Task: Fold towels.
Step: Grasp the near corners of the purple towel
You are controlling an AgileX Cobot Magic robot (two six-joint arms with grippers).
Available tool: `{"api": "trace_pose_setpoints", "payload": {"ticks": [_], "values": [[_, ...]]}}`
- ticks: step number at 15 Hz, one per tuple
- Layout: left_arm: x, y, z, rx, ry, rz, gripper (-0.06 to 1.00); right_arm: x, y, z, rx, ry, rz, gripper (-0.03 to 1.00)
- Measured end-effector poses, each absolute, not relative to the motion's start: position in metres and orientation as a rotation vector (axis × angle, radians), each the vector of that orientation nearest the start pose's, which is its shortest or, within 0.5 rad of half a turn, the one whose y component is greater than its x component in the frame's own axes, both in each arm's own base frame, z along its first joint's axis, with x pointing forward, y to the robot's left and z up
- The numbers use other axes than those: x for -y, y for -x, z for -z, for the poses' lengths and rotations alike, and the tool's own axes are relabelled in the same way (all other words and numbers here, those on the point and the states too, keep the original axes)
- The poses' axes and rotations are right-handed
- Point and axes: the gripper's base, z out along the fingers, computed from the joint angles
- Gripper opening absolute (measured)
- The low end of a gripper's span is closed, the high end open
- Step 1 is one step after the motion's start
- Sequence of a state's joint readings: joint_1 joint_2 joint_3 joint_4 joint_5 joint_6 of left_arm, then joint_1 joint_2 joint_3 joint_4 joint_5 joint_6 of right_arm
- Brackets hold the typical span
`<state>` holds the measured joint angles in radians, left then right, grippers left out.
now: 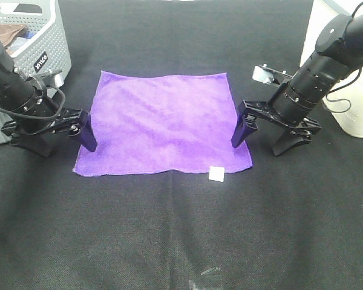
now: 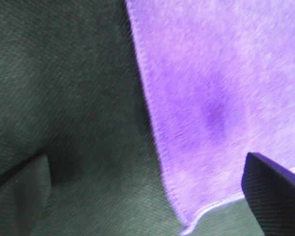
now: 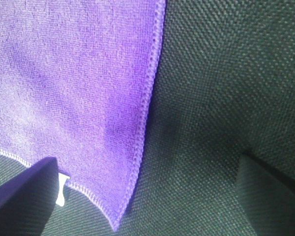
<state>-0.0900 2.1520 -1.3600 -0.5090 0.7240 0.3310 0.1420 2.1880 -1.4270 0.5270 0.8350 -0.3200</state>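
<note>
The towel point(image 1: 160, 124) lies flat between the arms, with the left gripper point(image 1: 59, 136) and right gripper point(image 1: 265, 134) each spread wide astride its nearer side edge.

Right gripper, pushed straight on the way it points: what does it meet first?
Likely the towel near its right edge: the open right gripper straddles it, outer finger over the black table cover.

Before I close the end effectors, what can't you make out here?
- Tag print: too small in exterior high; mostly behind right end effector in right wrist.
- Basket contents: cut off by frame edge, left arm in front.
- Left end effector contact with towel: left wrist view blurred.
</note>
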Motion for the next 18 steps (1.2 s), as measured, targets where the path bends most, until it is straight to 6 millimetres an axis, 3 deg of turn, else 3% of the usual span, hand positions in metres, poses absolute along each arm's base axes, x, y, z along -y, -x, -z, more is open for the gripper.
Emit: {"api": "trace_pose_setpoints", "payload": {"ticks": [5, 8, 10, 15, 16, 18], "values": [[0.08, -0.404, -0.108, -2.918, -0.097, 0.551, 0.97, -0.107, -0.404, -0.108, -2.981, 0.222, -0.595, 0.94], [0.111, -0.398, -0.106, -2.924, -0.161, 0.598, 0.92, -0.143, -0.396, -0.103, -2.99, 0.322, -0.603, 0.93], [0.121, -0.397, -0.104, -2.934, -0.15, 0.614, 0.83, -0.148, -0.395, -0.102, -2.992, 0.324, -0.609, 0.87], [0.121, -0.396, -0.098, -2.953, -0.118, 0.618, 0.49, -0.153, -0.396, -0.098, -3.006, 0.293, -0.633, 0.56], [0.121, -0.396, -0.097, -2.956, -0.118, 0.617, 0.35, -0.153, -0.396, -0.096, -3.011, 0.292, -0.634, 0.45], [0.121, -0.396, -0.094, -2.964, -0.128, 0.609, 0.19, -0.154, -0.396, -0.095, -3.013, 0.293, -0.635, 0.3]]}}
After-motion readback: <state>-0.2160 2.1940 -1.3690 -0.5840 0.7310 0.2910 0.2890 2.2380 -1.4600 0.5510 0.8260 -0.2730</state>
